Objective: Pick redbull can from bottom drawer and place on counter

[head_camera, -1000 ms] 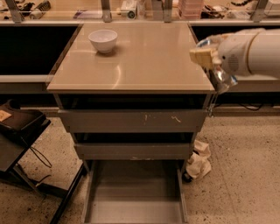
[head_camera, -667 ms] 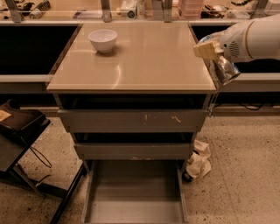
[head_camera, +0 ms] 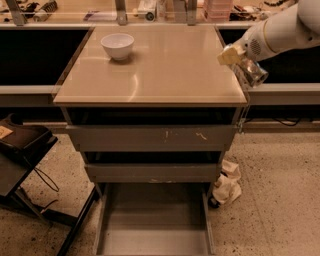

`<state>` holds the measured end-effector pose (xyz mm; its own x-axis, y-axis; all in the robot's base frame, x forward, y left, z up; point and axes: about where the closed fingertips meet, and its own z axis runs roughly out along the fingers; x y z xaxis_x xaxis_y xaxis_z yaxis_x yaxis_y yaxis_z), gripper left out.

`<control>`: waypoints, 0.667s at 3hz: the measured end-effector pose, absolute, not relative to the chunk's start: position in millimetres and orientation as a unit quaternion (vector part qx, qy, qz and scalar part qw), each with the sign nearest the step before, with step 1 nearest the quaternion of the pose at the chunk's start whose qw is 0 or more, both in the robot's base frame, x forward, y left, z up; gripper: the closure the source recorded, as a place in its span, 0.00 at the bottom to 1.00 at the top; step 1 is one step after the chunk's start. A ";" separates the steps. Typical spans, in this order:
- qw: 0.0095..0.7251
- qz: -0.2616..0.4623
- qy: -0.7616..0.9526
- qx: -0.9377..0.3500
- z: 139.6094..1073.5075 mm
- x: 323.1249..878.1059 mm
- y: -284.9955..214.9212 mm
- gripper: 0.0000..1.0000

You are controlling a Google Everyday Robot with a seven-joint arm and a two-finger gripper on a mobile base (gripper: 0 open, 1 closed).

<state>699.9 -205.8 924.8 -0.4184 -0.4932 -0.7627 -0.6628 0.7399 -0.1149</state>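
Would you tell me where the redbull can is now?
The redbull can is held in the gripper, at the right edge of the counter.

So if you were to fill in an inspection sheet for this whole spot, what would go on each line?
Surface: counter, glossy beige, with a white bowl near its back left corner.
Job's things: redbull can held in the air at the counter's right edge, not set down; bottom drawer pulled open, nothing seen in the part that shows.
Clutter: crumpled pale bag on the floor by the cabinet's right side; small items on the back shelf.
Grippers: gripper at the counter's right edge, shut on the redbull can.
Cables: thin dark cable by the dark stand at left.
Surroundings: speckled floor.
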 end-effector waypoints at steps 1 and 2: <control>0.418 0.110 0.831 -0.351 924.9 700.8 -202.9 1.00; 0.389 0.157 0.818 -0.394 890.6 725.9 -168.3 1.00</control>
